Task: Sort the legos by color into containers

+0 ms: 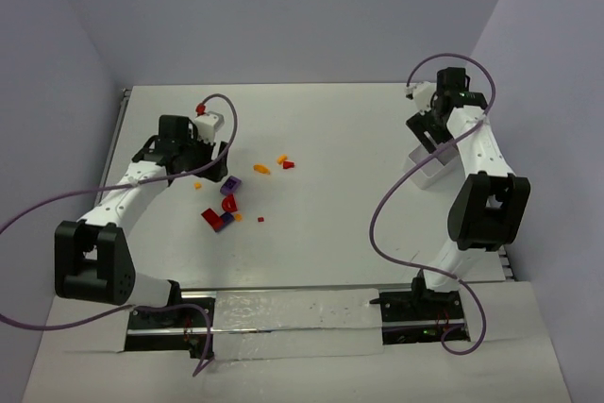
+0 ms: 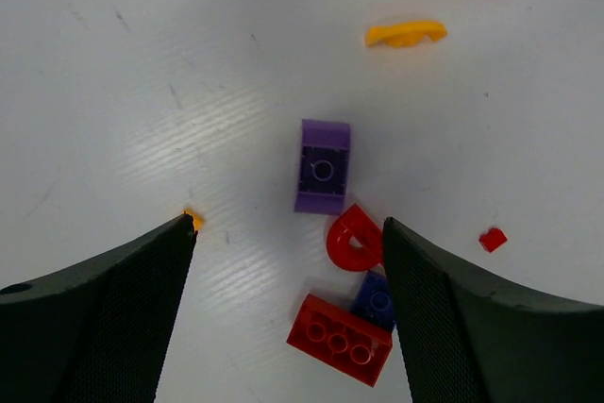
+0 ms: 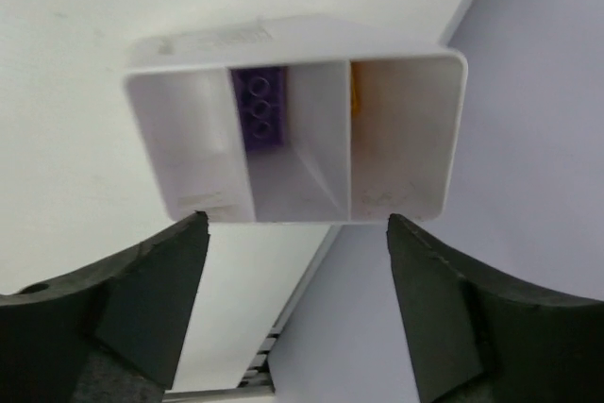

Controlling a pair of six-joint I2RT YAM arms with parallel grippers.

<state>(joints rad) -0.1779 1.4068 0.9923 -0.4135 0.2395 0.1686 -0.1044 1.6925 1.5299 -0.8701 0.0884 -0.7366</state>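
Loose legos lie on the white table under my left gripper (image 2: 288, 226), which is open and empty just above them. Below its fingers are a purple brick (image 2: 321, 167), a red arch (image 2: 354, 238), a red three-stud brick (image 2: 340, 339) and a small dark blue-purple brick (image 2: 376, 299). An orange curved piece (image 2: 406, 34) lies farther off. In the top view the pile (image 1: 222, 209) sits by the left gripper (image 1: 209, 169). My right gripper (image 3: 295, 219) is open and empty over the white container (image 3: 293, 30), which holds a purple brick (image 3: 262, 106) and an orange piece (image 3: 355, 101) in separate compartments.
The container (image 1: 429, 169) stands near the table's right edge beside the grey wall. More orange and red pieces (image 1: 281, 161) lie mid-table. A tiny orange piece (image 2: 193, 220) lies below the left fingertip. A small red piece (image 2: 492, 239) lies right of the arch. A red knob (image 1: 200, 108) caps the left arm.
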